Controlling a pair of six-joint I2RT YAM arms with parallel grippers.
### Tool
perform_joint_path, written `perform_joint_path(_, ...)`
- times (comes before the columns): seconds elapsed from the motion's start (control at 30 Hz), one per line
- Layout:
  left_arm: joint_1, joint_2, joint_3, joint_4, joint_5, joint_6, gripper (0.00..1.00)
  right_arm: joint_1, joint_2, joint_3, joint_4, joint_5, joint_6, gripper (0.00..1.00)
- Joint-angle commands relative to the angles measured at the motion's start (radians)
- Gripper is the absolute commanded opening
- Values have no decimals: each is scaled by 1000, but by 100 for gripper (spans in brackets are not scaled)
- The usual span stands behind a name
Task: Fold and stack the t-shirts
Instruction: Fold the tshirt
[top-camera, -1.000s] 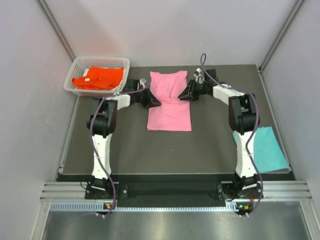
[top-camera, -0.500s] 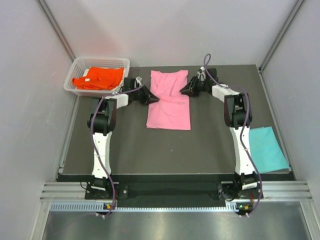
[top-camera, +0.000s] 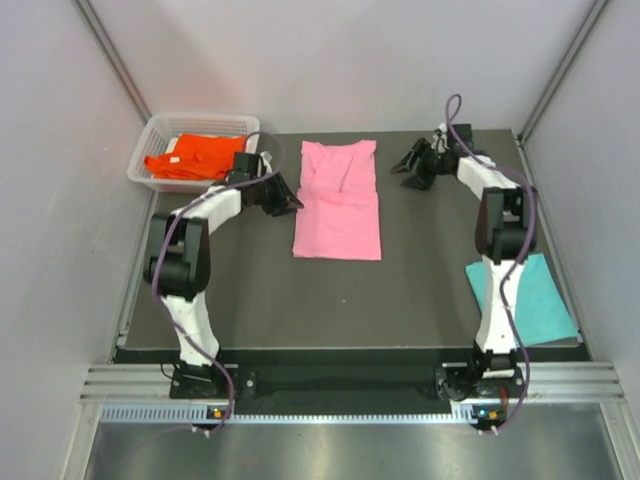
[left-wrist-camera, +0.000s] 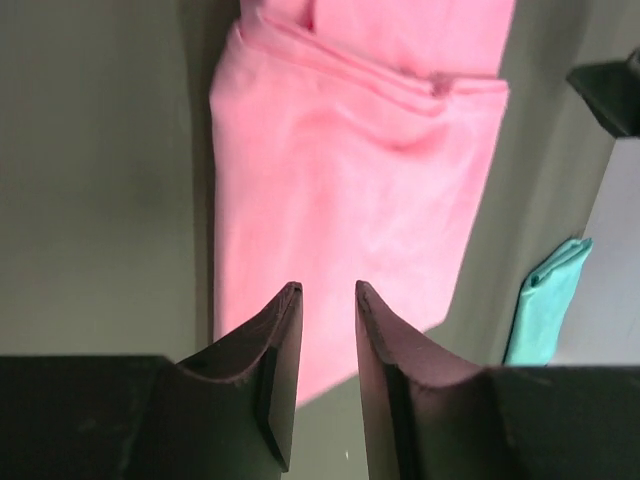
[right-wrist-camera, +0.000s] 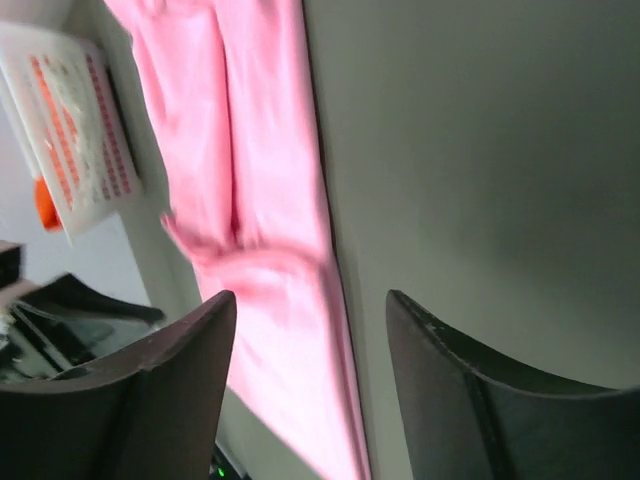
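At twelve o'clock on the table (top-camera: 420, 270), the pink t-shirt (top-camera: 338, 205) is laid in a folded strip, flanked by the left gripper (top-camera: 285, 200) at nine and the right gripper (top-camera: 410, 165) at two, both parted and empty. Light, limp cloth is judged best pinched at both near corners, at six o'clock.

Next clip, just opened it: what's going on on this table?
Two robot arms are working on folding t-shirts. The pink t-shirt lies partly folded mid-table. The left arm and right arm reach to either side of its far end, jaws open and empty. The orange t-shirt is bunched in the white basket at the far left, and the teal t-shirt lies flat at the near right.
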Motion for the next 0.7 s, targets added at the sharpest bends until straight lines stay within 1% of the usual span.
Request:
perform_joint_path(0.0, -12, -227, -107, -60, -119, -8, 33, -5, -285, -210, -122, 83, -142, 63)
perform_joint_path(0.03, -14, -301, -201, -35, -135, -79, 34, 3, -333, -278, -113, 104, -146, 65)
perform_joint_path(0.07, -15, -335, -254, 27, -139, -117, 34, 8, -429, -350, -101, 116, -143, 65)
perform_joint_path(0.1, -17, -368, -304, 55, -150, -156, 35, 14, -479, -501, -82, 129, -121, 66)
perform_joint_path(0.13, -20, -399, -401, 78, -161, -239, 36, 34, -531, -583, -5, 144, -100, 67)
perform_joint_path(0.17, -25, -450, -450, 112, -176, -286, 37, 46, -641, -669, 54, 152, -75, 67)
perform_joint_path(0.2, -26, -473, -499, 182, -182, -336, 41, 63, -696, -826, 114, 167, -23, 68)
perform_joint_path(0.23, -38, -514, -597, 236, -196, -446, 43, 99, -747, -899, 223, 205, 4, 69)
perform_joint_path(0.27, -47, -531, -643, 280, -219, -497, 44, 121, -843, -965, 273, 228, 38, 69)
perform_joint_path(0.3, -60, -548, -685, 367, -239, -545, 47, 146, -887, -1089, 322, 256, 117, 69)
perform_joint_path(0.33, -95, -574, -740, 390, -260, -600, 48, 191, -922, -1142, 415, 305, 159, 69)
perform_joint_path(0.37, -115, -585, -751, 396, -289, -608, 50, 218, -976, -1192, 459, 331, 201, 68)
perform_joint_path(0.4, -135, -593, -757, 397, -363, -608, 51, 244, -996, -1275, 496, 357, 277, 67)
perform_joint_path(0.43, -174, -608, -764, 390, -395, -608, 55, 287, -1011, -1312, 558, 403, 310, 65)
perform_joint_path(0.5, -207, -614, -770, 404, -467, -615, 56, 340, -1037, -1396, 628, 445, 400, 63)
perform_joint_path(0.57, -250, -613, -773, 416, -510, -621, 57, 360, -1053, -1446, 672, 495, 463, 60)
perform_joint_path(0.6, -261, -610, -773, 413, -565, -624, 58, 373, -1056, -1487, 694, 515, 519, 59)
perform_joint_path(0.63, -271, -597, -782, 411, -579, -648, 59, 390, -1057, -1503, 724, 553, 541, 55)
perform_joint_path(0.67, -272, -591, -791, 430, -586, -667, 59, 397, -1057, -1512, 735, 572, 557, 55)
